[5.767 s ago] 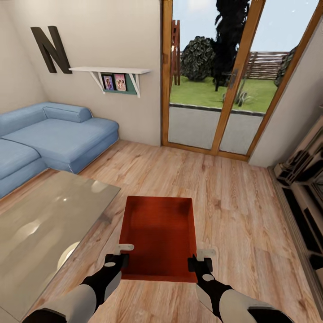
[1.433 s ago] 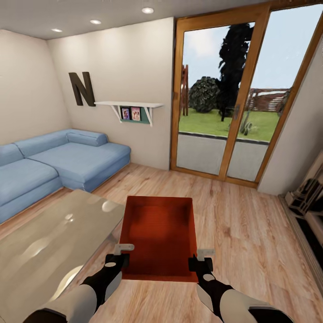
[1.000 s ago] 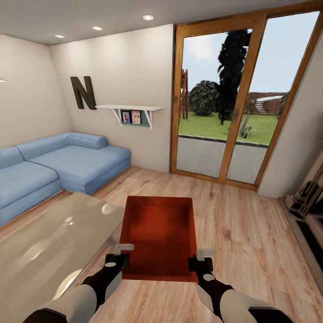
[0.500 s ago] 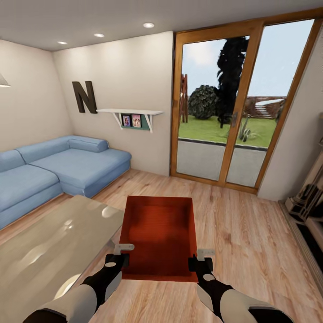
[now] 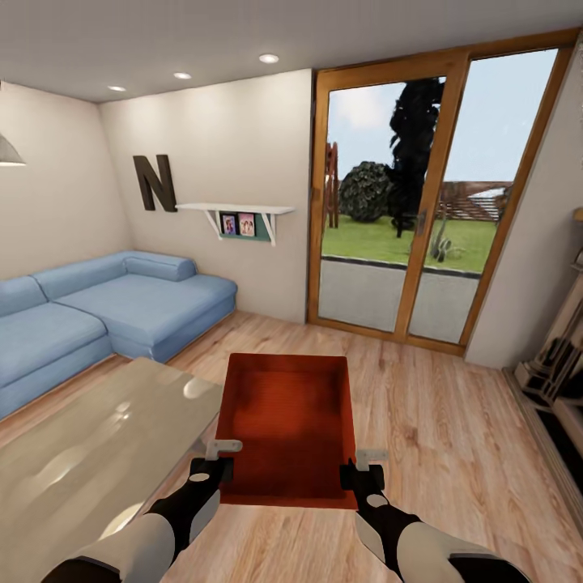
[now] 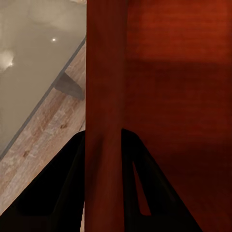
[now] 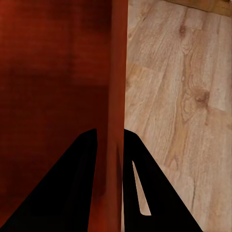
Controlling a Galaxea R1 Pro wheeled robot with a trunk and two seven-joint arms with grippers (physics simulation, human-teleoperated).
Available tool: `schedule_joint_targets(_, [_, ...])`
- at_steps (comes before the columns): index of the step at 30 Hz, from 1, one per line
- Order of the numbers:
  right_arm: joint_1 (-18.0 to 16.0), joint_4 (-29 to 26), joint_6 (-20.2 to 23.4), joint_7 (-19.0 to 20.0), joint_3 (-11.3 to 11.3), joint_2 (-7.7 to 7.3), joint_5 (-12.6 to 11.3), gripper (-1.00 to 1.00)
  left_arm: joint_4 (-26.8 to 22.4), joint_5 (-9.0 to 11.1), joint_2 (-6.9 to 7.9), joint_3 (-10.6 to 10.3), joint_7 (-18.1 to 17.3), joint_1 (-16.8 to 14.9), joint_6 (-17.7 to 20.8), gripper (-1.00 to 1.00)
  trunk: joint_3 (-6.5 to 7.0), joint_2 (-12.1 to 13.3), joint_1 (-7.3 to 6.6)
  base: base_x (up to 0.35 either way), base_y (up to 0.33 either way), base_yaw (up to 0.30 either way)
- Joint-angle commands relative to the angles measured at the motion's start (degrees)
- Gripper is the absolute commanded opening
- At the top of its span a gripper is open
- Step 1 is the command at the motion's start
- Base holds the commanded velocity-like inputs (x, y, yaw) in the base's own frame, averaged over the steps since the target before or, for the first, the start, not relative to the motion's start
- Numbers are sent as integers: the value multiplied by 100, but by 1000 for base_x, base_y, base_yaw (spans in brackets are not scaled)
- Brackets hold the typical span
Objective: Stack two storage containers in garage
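Cream walls (image 5: 227, 113), blue sofa (image 5: 97, 304), wood floor (image 5: 421, 405), glass doors (image 5: 405, 210).

Both arms reached forward, level and parallel, left gripper (image 5: 220, 455) and right gripper (image 5: 364, 465) each clamped over an opposite side wall of the storage container (image 5: 287, 425) between them.

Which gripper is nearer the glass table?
Left. The left gripper clamps the storage container's wall on the glass table's side; the right gripper clamps the wall farthest from the table.
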Motion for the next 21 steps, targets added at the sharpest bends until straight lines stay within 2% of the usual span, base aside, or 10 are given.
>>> schedule_joint_targets(1, [-1,-5,-38,-502,-143,0,-5,-100,8,515,-8,285,102,-11,-18,-100,0,-8,2,0,0,0])
schedule_joint_targets(21, [-1,-3,-38,-502,-147,0,-5,-100,8,515,-10,285,102,-11,-18,-100,186,-8,2,0,0,0])
